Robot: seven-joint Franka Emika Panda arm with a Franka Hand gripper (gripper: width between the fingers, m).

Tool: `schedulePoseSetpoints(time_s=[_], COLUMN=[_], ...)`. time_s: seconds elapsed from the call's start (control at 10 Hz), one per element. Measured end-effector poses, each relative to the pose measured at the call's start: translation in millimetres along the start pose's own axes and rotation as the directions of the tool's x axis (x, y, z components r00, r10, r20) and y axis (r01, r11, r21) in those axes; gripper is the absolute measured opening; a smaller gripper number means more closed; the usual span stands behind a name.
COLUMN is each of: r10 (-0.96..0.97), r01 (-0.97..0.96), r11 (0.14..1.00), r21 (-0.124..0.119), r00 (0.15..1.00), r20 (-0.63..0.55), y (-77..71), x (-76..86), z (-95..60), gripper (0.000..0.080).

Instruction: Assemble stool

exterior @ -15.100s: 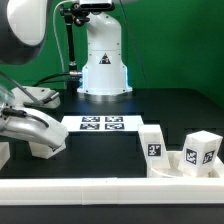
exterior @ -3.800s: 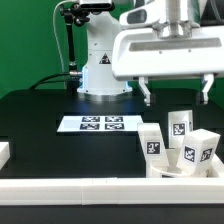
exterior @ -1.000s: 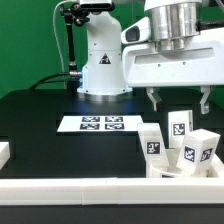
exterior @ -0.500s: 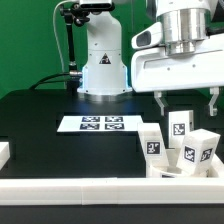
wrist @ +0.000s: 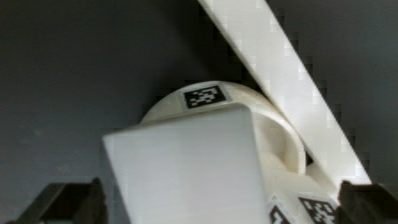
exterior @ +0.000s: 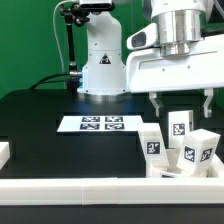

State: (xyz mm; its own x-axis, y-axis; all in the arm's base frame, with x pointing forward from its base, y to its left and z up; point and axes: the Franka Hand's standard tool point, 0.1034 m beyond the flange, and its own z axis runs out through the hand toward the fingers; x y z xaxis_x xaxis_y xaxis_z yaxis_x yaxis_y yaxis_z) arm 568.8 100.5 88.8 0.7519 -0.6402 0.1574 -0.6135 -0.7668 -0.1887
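Note:
Three small white blocky stool legs with black-and-white tags stand together at the exterior view's right: one at the back [exterior: 180, 125], one to the left [exterior: 152, 140] and one in front [exterior: 194, 151]. A low white part, perhaps the seat [exterior: 170, 166], lies at their feet, mostly hidden. My gripper [exterior: 183, 104] hangs open just above the back leg, one finger on each side of it. In the wrist view a big white leg [wrist: 196, 165] fills the space between the two dark fingertips [wrist: 71, 203], and a rounded tagged part [wrist: 208, 96] shows beyond it.
The marker board [exterior: 100, 124] lies flat in the middle of the black table. A long white border rail [exterior: 100, 189] runs along the front edge and also shows in the wrist view [wrist: 267, 70]. A white piece [exterior: 4, 152] sits at the far left. The robot base [exterior: 103, 65] stands behind.
The gripper has come in from the left, moved right and risen over the group of legs. In the last half second it shifted slightly left. The back leg has joined the other two, which have not moved.

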Motion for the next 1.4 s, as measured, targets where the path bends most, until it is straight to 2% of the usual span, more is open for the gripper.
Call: schedulePoseSetpoints(time_s=[0.2,0.3,0.7,0.8,1.1,1.4], r10=[-0.002,-0.002,0.017,0.047,0.274,0.440], r01=[0.002,0.002,-0.017,-0.047,-0.274,-0.440], r11=[1.000,1.000,1.000,0.999,0.962,0.898], r21=[-0.003,-0.003,-0.003,-0.007,0.021,0.023], r00=[1.000,1.000,1.000,0.999,0.962,0.898], r20=[0.000,0.000,0.002,0.018,0.013,0.016], y=[0.1,0.2,0.9,4.0,9.8,8.1], x=[0.6,0.5,0.8,6.5,16.4,15.4], z=[2.6,2.6,2.9,3.5,4.2,4.2], gripper=[0.0401,0.0343,0.0343,0.0343,0.0343,0.0343])
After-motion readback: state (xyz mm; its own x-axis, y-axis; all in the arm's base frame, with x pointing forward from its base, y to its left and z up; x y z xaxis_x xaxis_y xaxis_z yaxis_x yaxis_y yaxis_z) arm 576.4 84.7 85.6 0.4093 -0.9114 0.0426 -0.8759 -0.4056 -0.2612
